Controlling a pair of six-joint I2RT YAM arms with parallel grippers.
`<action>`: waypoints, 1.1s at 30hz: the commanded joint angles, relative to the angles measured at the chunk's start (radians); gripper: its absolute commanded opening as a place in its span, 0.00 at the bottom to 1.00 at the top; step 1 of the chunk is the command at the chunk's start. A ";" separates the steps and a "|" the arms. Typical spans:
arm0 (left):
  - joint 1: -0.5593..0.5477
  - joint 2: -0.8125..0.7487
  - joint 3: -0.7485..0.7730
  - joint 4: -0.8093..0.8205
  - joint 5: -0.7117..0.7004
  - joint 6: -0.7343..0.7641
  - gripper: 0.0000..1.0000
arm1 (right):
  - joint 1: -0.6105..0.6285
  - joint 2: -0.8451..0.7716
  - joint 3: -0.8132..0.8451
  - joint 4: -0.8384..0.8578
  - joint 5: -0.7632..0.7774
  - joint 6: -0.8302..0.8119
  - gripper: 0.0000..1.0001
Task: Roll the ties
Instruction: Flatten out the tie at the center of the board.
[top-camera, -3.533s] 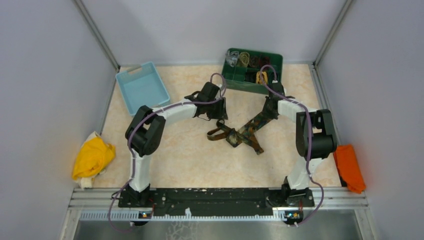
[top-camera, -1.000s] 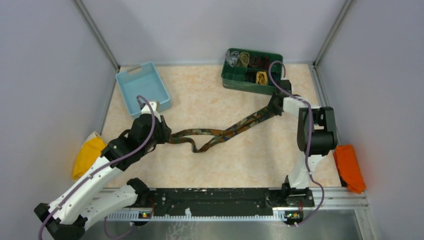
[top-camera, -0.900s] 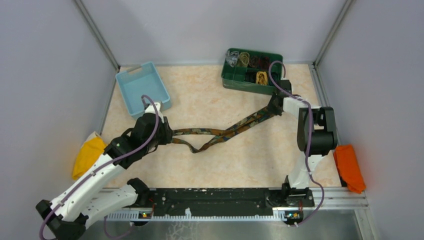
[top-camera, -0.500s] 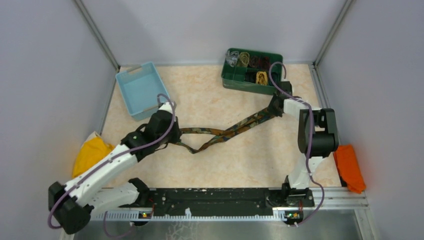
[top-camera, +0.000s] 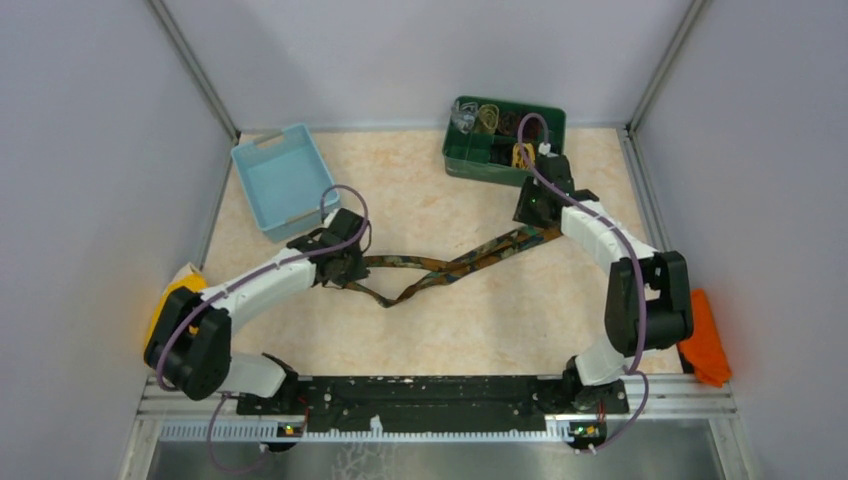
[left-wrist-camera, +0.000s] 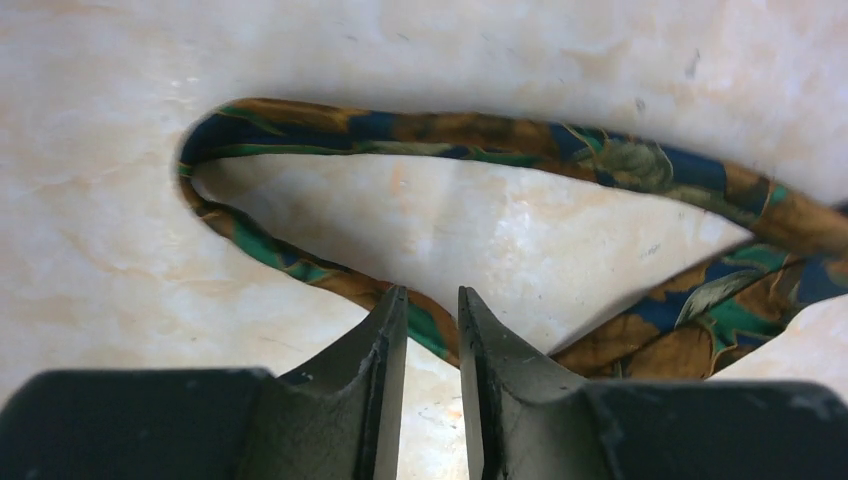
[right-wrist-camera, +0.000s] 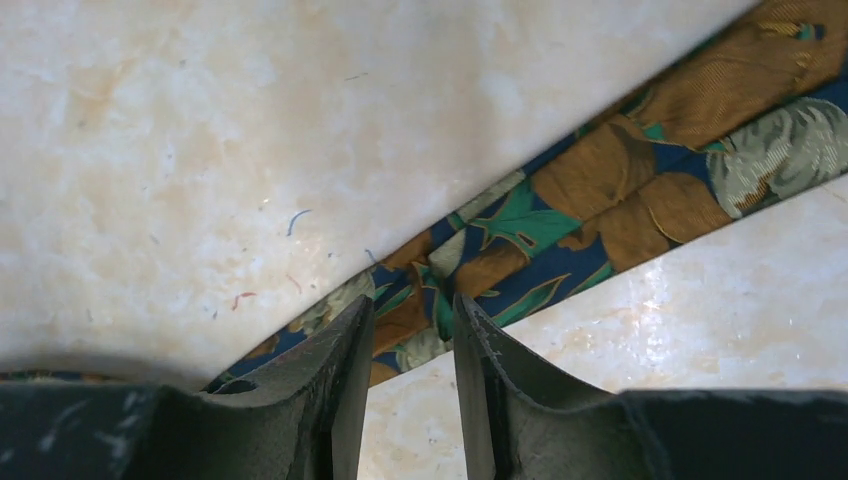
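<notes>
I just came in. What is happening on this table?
Two robot arms work on one patterned tie, which lies stretched across the table, folded into a loop at its left end. The left gripper sits at that loop, the right gripper over the other end. Both have fingers partly open; whether either pinches the fabric is unclear. This tie is not rolled yet.

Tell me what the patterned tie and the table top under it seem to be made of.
The tie: woven fabric, perhaps silk or polyester, with a slight sheen; fine ribbed weave shows in the brown leaves.
The table top: hard, smooth, glossy, with beige marble veining, perhaps laminate or stone; bright patches of reflected light show the gloss.
</notes>
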 joint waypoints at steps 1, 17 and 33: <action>0.110 -0.100 -0.072 0.032 0.101 -0.097 0.33 | 0.058 -0.042 0.056 0.002 -0.076 -0.049 0.36; 0.163 -0.147 -0.154 -0.022 0.220 -0.067 0.19 | 0.226 0.081 0.141 0.019 -0.198 -0.114 0.35; 0.058 -0.342 -0.266 -0.139 0.128 -0.173 0.00 | 0.330 0.111 0.035 0.026 -0.243 -0.115 0.15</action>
